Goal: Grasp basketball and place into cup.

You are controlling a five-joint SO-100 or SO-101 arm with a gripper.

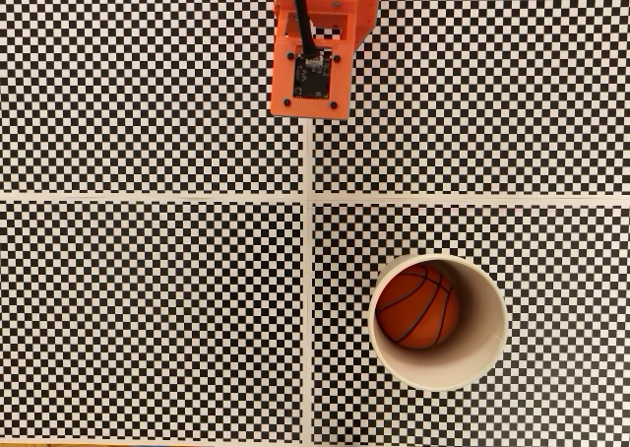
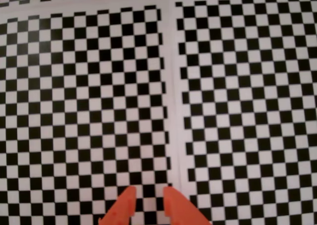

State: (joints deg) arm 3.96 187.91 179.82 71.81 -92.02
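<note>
Since the basketball [image 1: 417, 306] already lay inside the cup [image 1: 489, 344], the remaining step looked like a clean retreat, best kept high and away from the rim. The arm [image 1: 320, 43] sat at the top of the fixed view; the tool [image 2: 148, 197] was nearly closed, empty, above the checkered bench [image 2: 89, 96].
</note>
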